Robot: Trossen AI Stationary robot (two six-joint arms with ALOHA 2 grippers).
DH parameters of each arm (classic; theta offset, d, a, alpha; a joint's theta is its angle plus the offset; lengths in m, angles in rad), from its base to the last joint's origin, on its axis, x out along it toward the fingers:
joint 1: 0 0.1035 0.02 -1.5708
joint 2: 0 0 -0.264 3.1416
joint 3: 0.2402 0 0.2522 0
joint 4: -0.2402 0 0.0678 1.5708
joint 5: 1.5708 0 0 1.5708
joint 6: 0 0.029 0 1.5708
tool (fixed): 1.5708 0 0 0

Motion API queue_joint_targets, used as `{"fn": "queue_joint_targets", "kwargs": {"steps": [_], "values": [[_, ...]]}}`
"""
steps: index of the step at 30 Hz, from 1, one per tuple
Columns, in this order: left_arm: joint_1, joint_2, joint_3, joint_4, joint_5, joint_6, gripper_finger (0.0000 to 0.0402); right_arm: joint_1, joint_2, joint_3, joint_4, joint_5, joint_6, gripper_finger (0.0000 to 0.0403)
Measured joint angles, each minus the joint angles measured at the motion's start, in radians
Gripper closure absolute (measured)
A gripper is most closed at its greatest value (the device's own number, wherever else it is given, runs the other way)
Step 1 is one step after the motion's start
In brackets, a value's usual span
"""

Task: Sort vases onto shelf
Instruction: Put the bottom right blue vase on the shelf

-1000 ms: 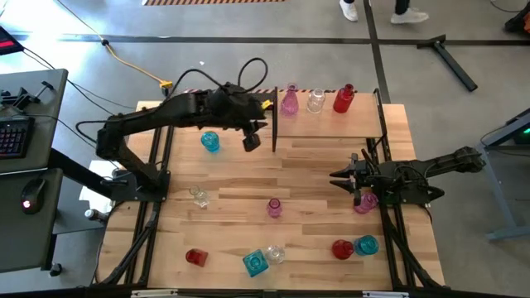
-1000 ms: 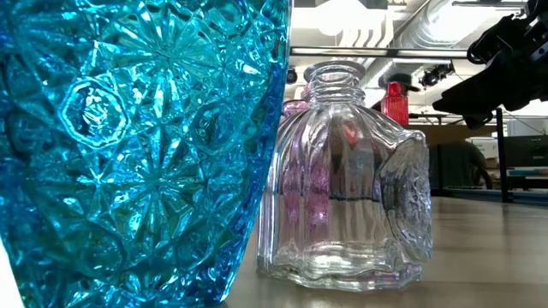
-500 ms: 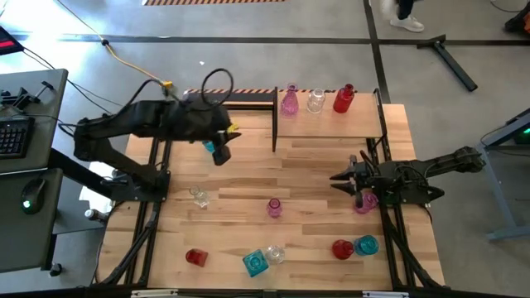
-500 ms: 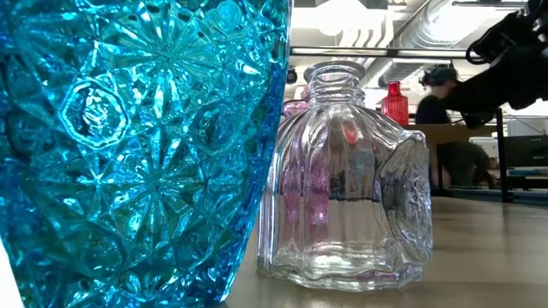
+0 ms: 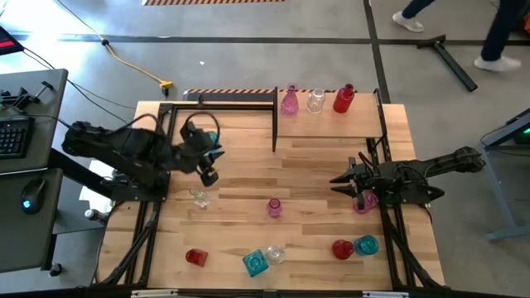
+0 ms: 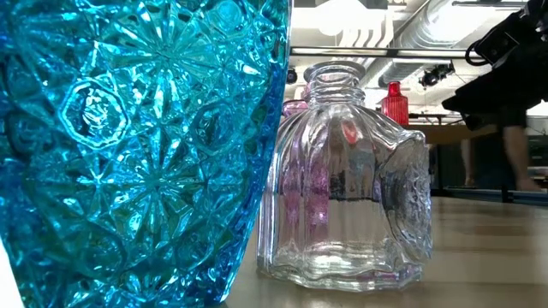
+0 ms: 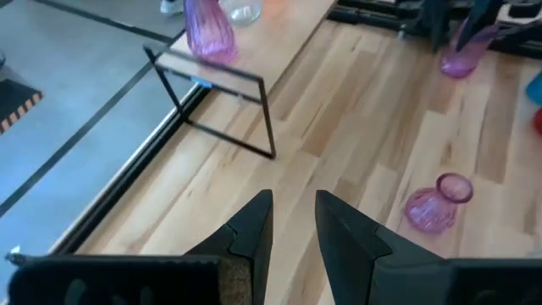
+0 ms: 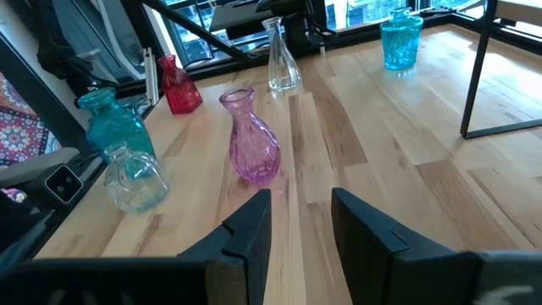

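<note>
left hand (image 5: pixel 209 171), fingers parted and empty, has pulled back from the shelf (image 5: pixel 331 126); teal vase (image 5: pixel 214 147) beside it remains unsorted.

L gripper (image 5: pixel 209 175) empty, slightly parted; R gripper (image 5: pixel 338 180) same.

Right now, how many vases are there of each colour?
Pink vases: 3
Clear vases: 3
Red vases: 3
Teal vases: 3
Total: 12
</note>
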Motion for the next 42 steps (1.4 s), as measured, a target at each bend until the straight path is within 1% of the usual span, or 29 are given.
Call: {"fn": "queue_joint_targets", "kwargs": {"steps": [4,10,15,17,23,28,31,37,42], "values": [[-0.046,-0.035,-0.094,0.037,-0.043,-0.048,0.0319,0.0,0.0,0.0,0.0,0.0,0.0,0.0295],[-0.081,-0.071,-0.199,0.114,-0.086,-0.069,0.0319,0.0,0.0,0.0,0.002,0.001,-0.003,0.0295],[-0.089,-0.081,-0.246,0.126,-0.099,-0.101,0.0319,0.0,0.0,0.0,0.023,0.023,-0.14,0.0295],[-0.089,-0.081,-0.256,0.123,-0.099,-0.118,0.0319,0.0,0.0,0.0,0.065,0.029,-0.161,0.0295],[-0.096,-0.081,-0.316,0.123,-0.128,-0.175,0.0319,0.0,0.0,0.0,0.286,0.032,-0.059,0.0295],[-0.095,-0.08,-0.35,0.121,-0.162,-0.199,0.0319,0.0,0.0,0.0,0.426,-0.011,0.015,0.0295],[-0.094,-0.08,-0.361,0.122,-0.178,-0.2,0.0319,0.0,0.0,0.0,0.455,-0.011,0.074,0.0295],[-0.094,-0.08,-0.361,0.149,-0.183,-0.199,0.0319,0.0,0.0,0.0,0.452,-0.013,0.149,0.0295],[-0.094,-0.081,-0.36,0.173,-0.218,-0.194,0.0319,0.0,0.0,0.0,0.47,0.021,0.24,0.0295]]}}
